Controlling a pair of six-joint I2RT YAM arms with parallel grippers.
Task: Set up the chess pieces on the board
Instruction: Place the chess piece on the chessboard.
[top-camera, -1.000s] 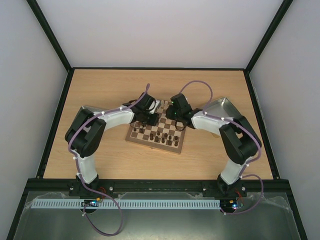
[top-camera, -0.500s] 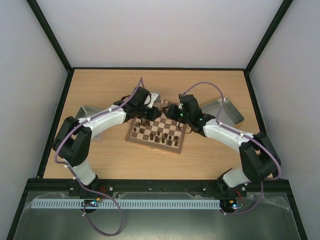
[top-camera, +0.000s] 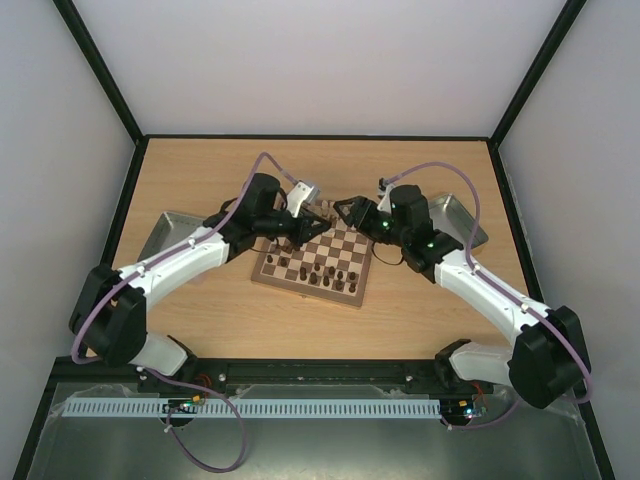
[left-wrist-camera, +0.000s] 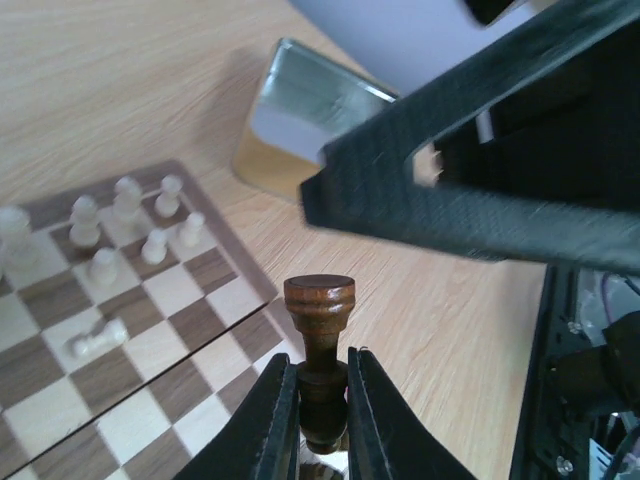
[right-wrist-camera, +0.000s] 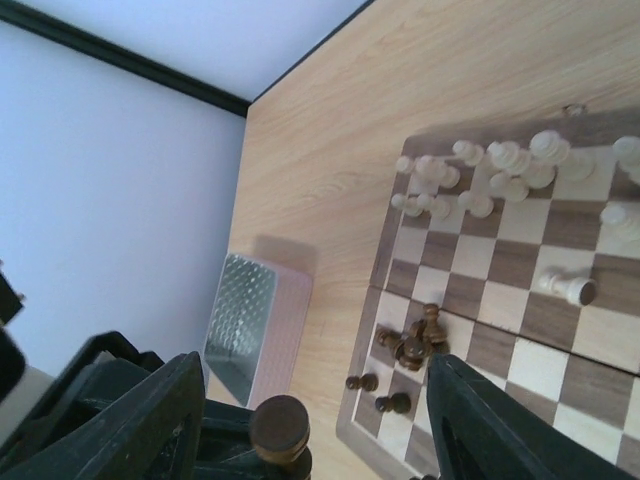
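Left end effector (left-wrist-camera: 322, 400) clamps a dark chess piece (left-wrist-camera: 320, 300) by the board (left-wrist-camera: 190, 345) edge; right end effector (right-wrist-camera: 312, 420) is wide open.

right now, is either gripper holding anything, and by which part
Left gripper pinches a dark piece by its stem, below the head. Right gripper is open, holding nothing.

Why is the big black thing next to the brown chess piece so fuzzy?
Left wrist view: that black finger sits very near the lens, so it smears, while the brown piece pinched in the left gripper looks sharp. Right wrist view: its own fingers blur too; the board is crisp.
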